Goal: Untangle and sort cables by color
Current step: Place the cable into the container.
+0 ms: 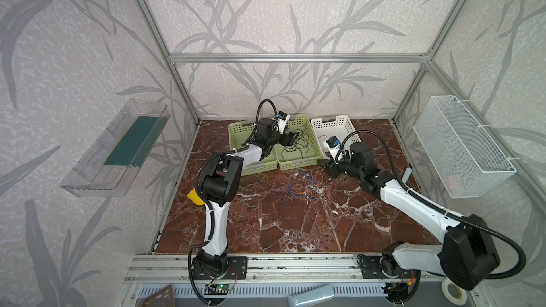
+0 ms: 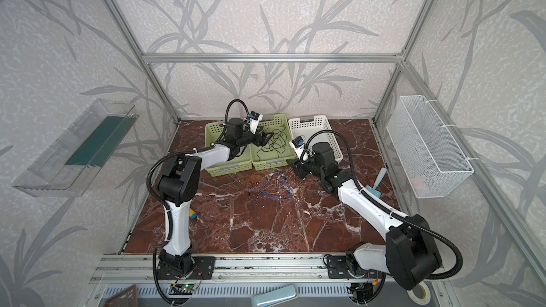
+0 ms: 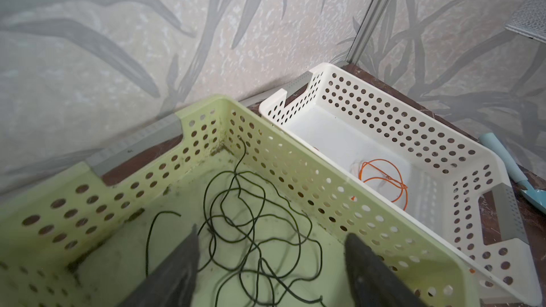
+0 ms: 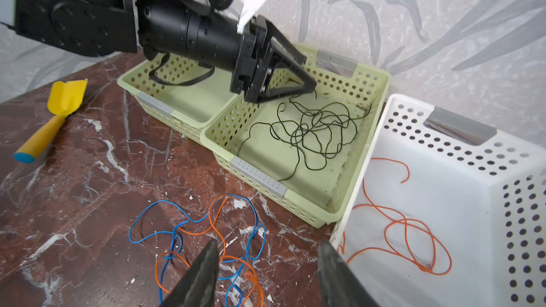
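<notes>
A dark green-black cable lies loosely coiled in the right-hand green basket. My left gripper hangs just above it, open, holding nothing. An orange cable lies in the white basket. Blue and orange cables lie tangled together on the marble table. My right gripper is open and empty, well above the table between that tangle and the white basket's near corner.
A second green basket stands left of the first, under the left arm. A yellow scoop lies at the table's left and a pale blue scoop at its right. A wire basket and a clear shelf hang on the side walls.
</notes>
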You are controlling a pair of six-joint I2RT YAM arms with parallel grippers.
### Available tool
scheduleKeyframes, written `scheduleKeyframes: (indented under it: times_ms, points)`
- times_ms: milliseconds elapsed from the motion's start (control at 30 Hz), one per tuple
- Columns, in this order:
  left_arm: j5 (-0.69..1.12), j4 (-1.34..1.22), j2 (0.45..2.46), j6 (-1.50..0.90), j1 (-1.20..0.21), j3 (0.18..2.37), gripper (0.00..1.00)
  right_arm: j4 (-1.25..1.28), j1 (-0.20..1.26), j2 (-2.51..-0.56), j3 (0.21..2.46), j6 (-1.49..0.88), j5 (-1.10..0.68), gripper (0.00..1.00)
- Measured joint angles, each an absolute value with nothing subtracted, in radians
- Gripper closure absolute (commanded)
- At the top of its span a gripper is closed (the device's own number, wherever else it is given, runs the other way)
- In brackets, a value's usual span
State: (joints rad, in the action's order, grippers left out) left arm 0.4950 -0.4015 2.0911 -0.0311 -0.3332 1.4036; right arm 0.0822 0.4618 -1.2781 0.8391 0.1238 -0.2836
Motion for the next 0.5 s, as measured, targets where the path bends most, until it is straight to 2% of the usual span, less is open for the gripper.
scheduleKeyframes:
  times_ms: [167, 267, 333, 500]
  points:
    - [0.455, -0.361, 1.936, 0.036, -0.331, 1.299, 0.04, 0.072, 0.462, -1.269, 0.88, 0.112, -0.342, 0.48]
    - [0.502, -0.405, 1.773, 0.047, -0.332, 1.143, 0.12, 0.059, 0.462, -1.275, 0.935, 0.097, -0.371, 0.48]
    - [0.56, -0.423, 1.676, 0.042, -0.338, 1.061, 0.12, 0.054, 0.462, -1.288, 0.986, 0.092, -0.395, 0.48]
    - [0.662, -0.437, 1.513, 0.041, -0.424, 0.903, 0.01, 0.056, 0.463, -1.31, 1.055, 0.075, -0.44, 0.48]
